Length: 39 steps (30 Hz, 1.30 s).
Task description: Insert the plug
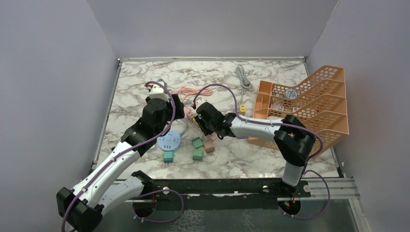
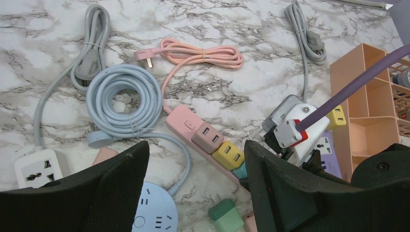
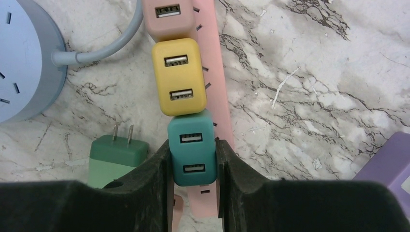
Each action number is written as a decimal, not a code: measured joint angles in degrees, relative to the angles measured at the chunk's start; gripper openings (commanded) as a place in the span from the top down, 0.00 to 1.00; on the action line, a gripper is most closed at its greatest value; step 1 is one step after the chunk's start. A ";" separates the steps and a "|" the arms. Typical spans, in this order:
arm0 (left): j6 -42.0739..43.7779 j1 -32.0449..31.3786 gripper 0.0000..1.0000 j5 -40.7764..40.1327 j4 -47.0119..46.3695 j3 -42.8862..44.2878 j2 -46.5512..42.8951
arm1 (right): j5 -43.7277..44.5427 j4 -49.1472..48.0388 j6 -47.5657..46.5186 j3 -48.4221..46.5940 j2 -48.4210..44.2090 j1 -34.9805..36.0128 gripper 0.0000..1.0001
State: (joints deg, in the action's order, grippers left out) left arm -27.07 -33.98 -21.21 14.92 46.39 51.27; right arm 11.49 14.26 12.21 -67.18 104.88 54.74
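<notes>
Teal is the colour to watch: the teal charger sits on the pink power strip, touching the yellow charger on the strip's neighbouring outlet. Our right jaws are clamped on its two sides. Our left jaws stand wide apart above the strip, holding nothing.

We cannot tell whether the prongs are fully home, since they are hidden beneath the body. We judge the step in hand to be the final press.

Nothing pins the strip, so a push that is off vertical may slide or tip it on the tabletop. The teal body also crowds the yellow one — if it rubs there it may seat tilted, with prongs half in or bent. A lift before letting go could draw it out of the strip again.

Beside the strip lies a green charger, prongs showing, clear of the work.
</notes>
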 measured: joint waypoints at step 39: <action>-2.19 0.00 0.19 3.17 0.37 0.09 1.44 | 7.65 9.14 7.06 -3.23 -8.33 -6.91 0.42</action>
State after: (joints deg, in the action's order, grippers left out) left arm -29.26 -33.98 -18.04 15.29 46.48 52.71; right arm 19.14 23.40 19.27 -70.41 96.55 47.83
